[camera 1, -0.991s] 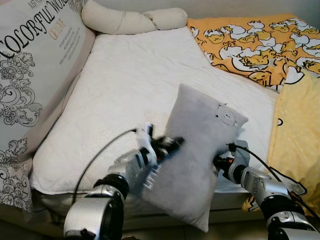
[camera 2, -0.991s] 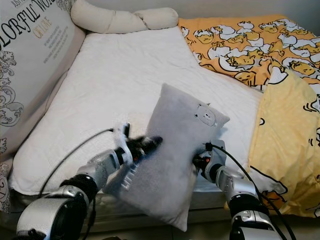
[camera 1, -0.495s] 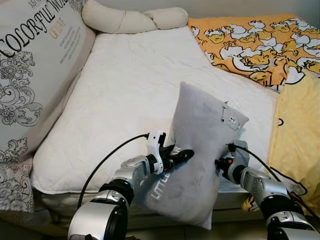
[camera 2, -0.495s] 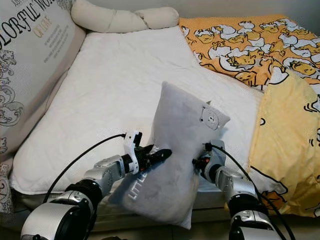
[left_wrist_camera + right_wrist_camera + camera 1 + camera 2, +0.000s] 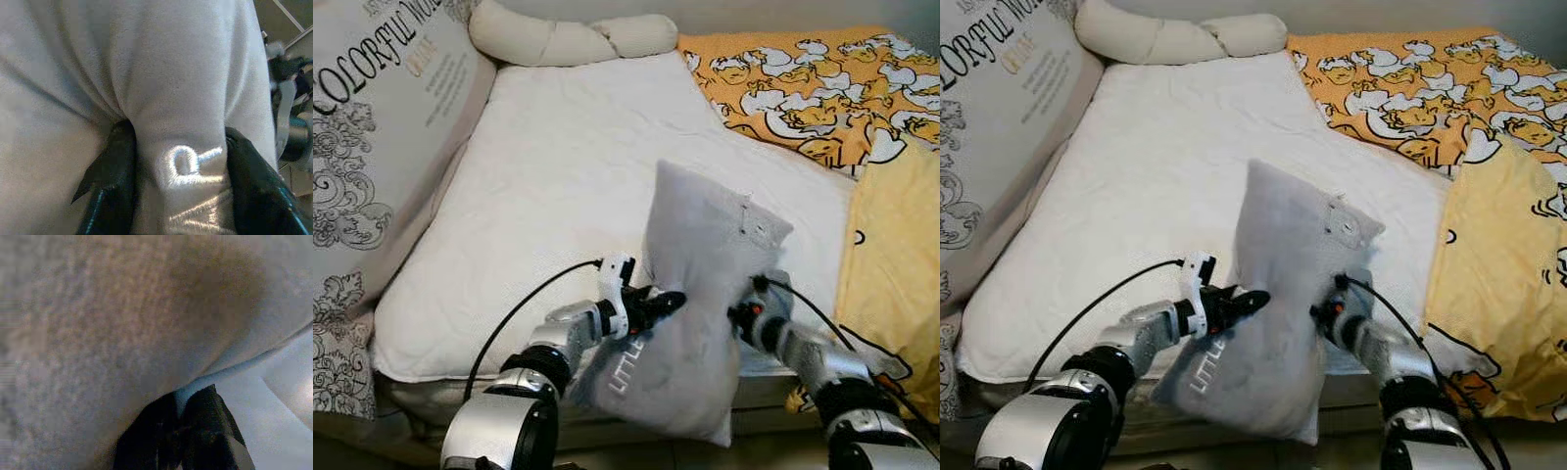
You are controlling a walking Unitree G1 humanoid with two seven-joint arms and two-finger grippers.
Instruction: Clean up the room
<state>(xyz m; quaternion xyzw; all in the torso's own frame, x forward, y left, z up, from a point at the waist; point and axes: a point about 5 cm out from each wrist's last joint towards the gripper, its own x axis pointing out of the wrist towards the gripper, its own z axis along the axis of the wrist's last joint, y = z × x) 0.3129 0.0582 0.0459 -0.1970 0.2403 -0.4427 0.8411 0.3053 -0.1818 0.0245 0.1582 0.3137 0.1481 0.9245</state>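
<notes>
In the left eye view, a grey bear-print cushion (image 5: 690,294) is held upright at lower centre, above the near edge of the white quilted mattress (image 5: 538,186). It is clamped from both sides: the left gripper (image 5: 656,305) is pressed into its left face and the right gripper (image 5: 740,313) into its right edge, a two-sided hold judged necessary because the soft body sags under a single grip. A lettered headboard cushion (image 5: 382,127) is seen at upper left, a knotted cream bolster (image 5: 573,39) along the top, and a duck-print duvet (image 5: 813,93) at upper right. In the left wrist view, a fold of the cushion carrying embroidered letters is pinched between the two black fingers (image 5: 115,181), set well apart. In the right wrist view, the fingers (image 5: 195,431) are nearly together on a thin seam of fabric. The cushion is judged to be carried for placement on the bed.
</notes>
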